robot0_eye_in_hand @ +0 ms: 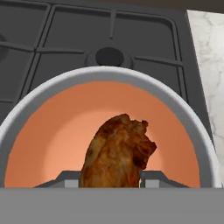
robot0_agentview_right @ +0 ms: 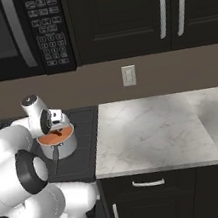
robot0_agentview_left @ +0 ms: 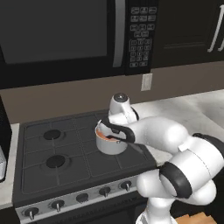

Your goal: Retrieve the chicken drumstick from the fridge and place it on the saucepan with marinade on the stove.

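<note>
Pincer: the gripper [robot0_eye_in_hand: 111, 181] is seen closed tight on the chicken drumstick [robot0_eye_in_hand: 117, 151], with one finger tip at each side of the meat in the hand view.
Drumstick: a brown lump of meat is held right over the middle of the saucepan [robot0_eye_in_hand: 30, 109]. Whether its low end touches the sauce cannot be told.
Pan: a small round grey pan is set on the stove [robot0_agentview_left: 39, 173], at the right side of it. In the left base view the saucepan [robot0_agentview_left: 109, 146] is partly hidden by the arm. A dark handle is seen on the side that faces the robot.
Sauce: the pan is filled with smooth orange marinade [robot0_eye_in_hand: 57, 131]. In the right base view the marinade [robot0_agentview_right: 53, 138] is seen as an orange circle with a small dark bit in it.
Stove: the black top is marked by dark grates, round burners and a row of knobs [robot0_agentview_left: 82, 197] along the front.
Beside the stove: a pale stone counter [robot0_agentview_right: 156, 133] is found on the right, touching the stove edge.
Above: a black microwave [robot0_agentview_left: 65, 35] with a button pad is hung over the stove, and dark cupboards [robot0_agentview_right: 130, 16] are seen next to it.
Wall: a white socket [robot0_agentview_right: 129, 75] is set on the brown wall.
</note>
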Tool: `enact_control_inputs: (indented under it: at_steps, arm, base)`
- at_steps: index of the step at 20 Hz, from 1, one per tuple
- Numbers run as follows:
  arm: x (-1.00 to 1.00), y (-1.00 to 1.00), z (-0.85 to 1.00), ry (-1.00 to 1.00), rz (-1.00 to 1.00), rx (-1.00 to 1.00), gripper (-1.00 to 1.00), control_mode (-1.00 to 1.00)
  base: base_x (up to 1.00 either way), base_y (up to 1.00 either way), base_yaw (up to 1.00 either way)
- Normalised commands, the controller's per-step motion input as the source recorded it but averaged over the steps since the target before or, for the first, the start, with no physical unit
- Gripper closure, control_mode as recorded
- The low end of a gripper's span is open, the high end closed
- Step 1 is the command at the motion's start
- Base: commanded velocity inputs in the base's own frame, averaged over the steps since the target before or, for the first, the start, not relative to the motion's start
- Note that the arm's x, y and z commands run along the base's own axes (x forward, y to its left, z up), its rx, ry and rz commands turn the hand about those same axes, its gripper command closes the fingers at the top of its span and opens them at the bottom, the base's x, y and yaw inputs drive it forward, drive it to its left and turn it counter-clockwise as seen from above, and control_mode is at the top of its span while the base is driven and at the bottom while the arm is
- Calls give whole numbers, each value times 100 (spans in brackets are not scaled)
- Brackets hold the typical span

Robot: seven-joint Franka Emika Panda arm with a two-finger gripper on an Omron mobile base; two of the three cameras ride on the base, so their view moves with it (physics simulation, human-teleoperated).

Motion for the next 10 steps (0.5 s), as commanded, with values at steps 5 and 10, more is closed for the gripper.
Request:
enact_control_inputs:
  at_steps: [5, 10]
  arm:
    - [25, 15, -14, 0, 0, -1, 100, -100]
    - [23, 12, -18, 0, 0, -1, 100, -100]
  base:
    - [0, 0, 0]
    - [0, 0, 0]
